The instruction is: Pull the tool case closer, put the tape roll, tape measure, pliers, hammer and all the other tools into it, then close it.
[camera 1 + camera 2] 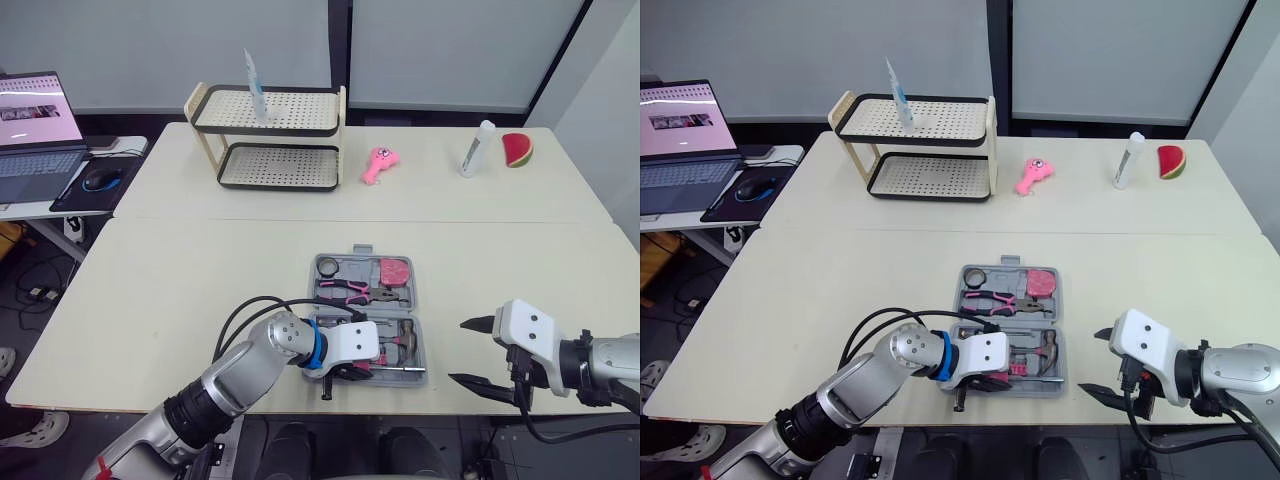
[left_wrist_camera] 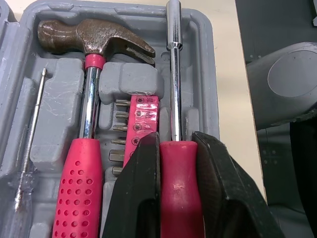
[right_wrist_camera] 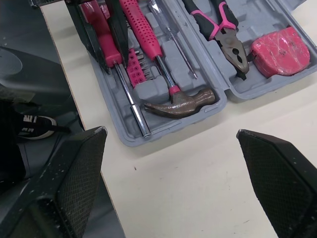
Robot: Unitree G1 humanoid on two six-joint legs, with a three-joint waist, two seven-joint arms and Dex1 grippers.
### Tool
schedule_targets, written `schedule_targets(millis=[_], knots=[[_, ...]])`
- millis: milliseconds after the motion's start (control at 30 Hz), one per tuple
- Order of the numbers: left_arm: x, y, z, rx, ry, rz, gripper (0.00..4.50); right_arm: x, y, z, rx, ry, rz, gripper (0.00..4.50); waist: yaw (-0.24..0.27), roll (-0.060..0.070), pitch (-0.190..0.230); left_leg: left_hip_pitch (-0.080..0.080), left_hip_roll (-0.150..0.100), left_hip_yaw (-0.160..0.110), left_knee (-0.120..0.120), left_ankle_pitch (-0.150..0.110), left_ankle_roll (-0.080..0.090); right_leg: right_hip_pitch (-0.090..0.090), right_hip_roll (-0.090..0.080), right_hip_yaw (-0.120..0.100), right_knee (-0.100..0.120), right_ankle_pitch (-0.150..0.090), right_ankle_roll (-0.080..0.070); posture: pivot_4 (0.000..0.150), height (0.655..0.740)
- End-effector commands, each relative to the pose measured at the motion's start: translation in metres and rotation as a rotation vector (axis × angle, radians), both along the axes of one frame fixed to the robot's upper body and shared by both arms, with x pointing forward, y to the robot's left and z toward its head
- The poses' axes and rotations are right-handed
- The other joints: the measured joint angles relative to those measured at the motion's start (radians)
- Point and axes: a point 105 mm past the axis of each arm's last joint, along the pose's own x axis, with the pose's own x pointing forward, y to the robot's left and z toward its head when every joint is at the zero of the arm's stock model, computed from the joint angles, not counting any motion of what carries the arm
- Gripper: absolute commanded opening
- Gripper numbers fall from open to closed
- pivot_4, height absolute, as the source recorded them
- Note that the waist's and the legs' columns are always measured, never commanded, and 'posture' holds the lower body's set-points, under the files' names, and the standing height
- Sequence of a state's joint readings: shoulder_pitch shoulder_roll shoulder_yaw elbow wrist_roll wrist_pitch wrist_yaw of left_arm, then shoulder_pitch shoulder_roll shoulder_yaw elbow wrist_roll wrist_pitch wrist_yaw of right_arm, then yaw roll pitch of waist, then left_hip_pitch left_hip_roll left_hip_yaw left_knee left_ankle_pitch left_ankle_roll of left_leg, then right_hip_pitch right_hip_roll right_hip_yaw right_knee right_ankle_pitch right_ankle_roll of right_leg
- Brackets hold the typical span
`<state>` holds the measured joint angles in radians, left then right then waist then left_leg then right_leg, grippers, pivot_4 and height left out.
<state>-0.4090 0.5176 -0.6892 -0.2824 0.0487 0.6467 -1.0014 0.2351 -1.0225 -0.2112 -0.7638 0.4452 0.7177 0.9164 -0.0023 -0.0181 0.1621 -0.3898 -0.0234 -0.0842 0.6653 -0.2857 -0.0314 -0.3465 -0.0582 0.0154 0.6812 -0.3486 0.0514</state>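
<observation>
The left gripper (image 2: 176, 144) is squeezing the pink driver (image 2: 174, 84) inside the tool case (image 2: 203, 54); the right gripper (image 1: 459, 351) is hanging wide open beside it.

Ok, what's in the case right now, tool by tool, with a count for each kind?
Hammer: 1
Pliers: 1
Tape measure: 1
Tape roll: 1
Thin screwdriver: 1
Pink driver, held by left gripper: 1
Bit holder: 1
Total: 7
</observation>
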Motion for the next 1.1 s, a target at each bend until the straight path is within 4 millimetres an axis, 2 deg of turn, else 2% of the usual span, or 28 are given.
schedule_targets(millis=[33, 100, 167, 300, 433, 633, 867, 967, 1100], knots=[[-0.003, -0.007, 0.008, -0.021, -0.012, -0.041, 0.62, -0.001, 0.003, 0.006, -0.012, -0.022, 0.026, 4.50, 0.000, 0.000, 0.000, 0.000, 0.000, 0.000, 0.000, 0.000, 0.000, 0.000, 0.000, 0.000, 0.000, 0.000, 0.000, 0.150, 0.7356], [-0.003, -0.008, 0.011, -0.032, -0.015, -0.051, 1.36, -0.001, 0.004, 0.006, -0.011, -0.022, 0.025, 4.50, 0.000, 0.000, 0.000, 0.000, 0.000, 0.000, 0.000, 0.000, 0.000, 0.000, 0.000, 0.000, 0.000, 0.000, 0.000, 0.150, 0.7356], [-0.003, -0.011, 0.017, -0.054, -0.018, -0.057, 1.85, -0.001, 0.003, 0.006, -0.011, -0.022, 0.024, 4.50, 0.000, 0.000, 0.000, 0.000, 0.000, 0.000, 0.000, 0.000, 0.000, 0.000, 0.000, 0.000, 0.000, 0.000, 0.000, 0.150, 0.7356], [0.000, -0.015, 0.030, -0.089, -0.023, -0.051, 3.17, -0.001, 0.004, 0.006, -0.010, -0.023, 0.024, 4.50, 0.000, 0.000, 0.000, 0.000, 0.000, 0.000, 0.000, 0.000, 0.000, 0.001, 0.000, 0.000, 0.000, 0.000, 0.000, 0.150, 0.7356], [0.006, -0.012, 0.042, -0.113, -0.043, -0.037, 4.48, -0.001, 0.004, 0.007, -0.007, -0.026, 0.024, 4.50, 0.000, 0.000, 0.000, 0.000, 0.000, 0.000, 0.000, 0.000, 0.000, 0.001, 0.000, 0.000, 0.000, 0.000, 0.000, 0.150, 0.7356], [0.016, 0.002, 0.059, -0.158, -0.028, 0.021, 4.48, 0.001, 0.005, 0.007, -0.002, -0.029, 0.023, 4.50, -0.001, 0.000, 0.000, 0.000, 0.000, -0.001, 0.000, 0.000, 0.000, 0.001, 0.000, -0.001, 0.000, 0.000, 0.000, 0.150, 0.7356], [0.010, 0.010, 0.051, -0.160, -0.026, -0.035, 4.48, 0.003, 0.006, 0.007, 0.004, -0.036, 0.020, 4.50, 0.000, 0.000, 0.000, 0.001, 0.000, -0.001, 0.000, 0.000, 0.000, 0.001, 0.000, 0.000, 0.000, 0.000, 0.000, 0.150, 0.7356], [0.011, 0.008, 0.048, -0.166, -0.028, -0.032, 3.97, 0.003, 0.006, 0.007, 0.006, -0.036, 0.019, 4.50, 0.000, 0.000, 0.000, 0.001, 0.000, -0.001, 0.000, 0.000, 0.000, 0.002, 0.000, 0.000, 0.000, 0.000, 0.000, 0.150, 0.7356], [0.007, 0.007, 0.046, -0.168, -0.010, -0.049, 2.77, 0.002, 0.006, 0.007, 0.006, -0.034, 0.018, 4.50, 0.000, 0.000, 0.000, 0.001, 0.000, -0.001, 0.000, 0.000, 0.000, 0.002, 0.000, 0.000, 0.000, 0.000, 0.000, 0.150, 0.7356]])
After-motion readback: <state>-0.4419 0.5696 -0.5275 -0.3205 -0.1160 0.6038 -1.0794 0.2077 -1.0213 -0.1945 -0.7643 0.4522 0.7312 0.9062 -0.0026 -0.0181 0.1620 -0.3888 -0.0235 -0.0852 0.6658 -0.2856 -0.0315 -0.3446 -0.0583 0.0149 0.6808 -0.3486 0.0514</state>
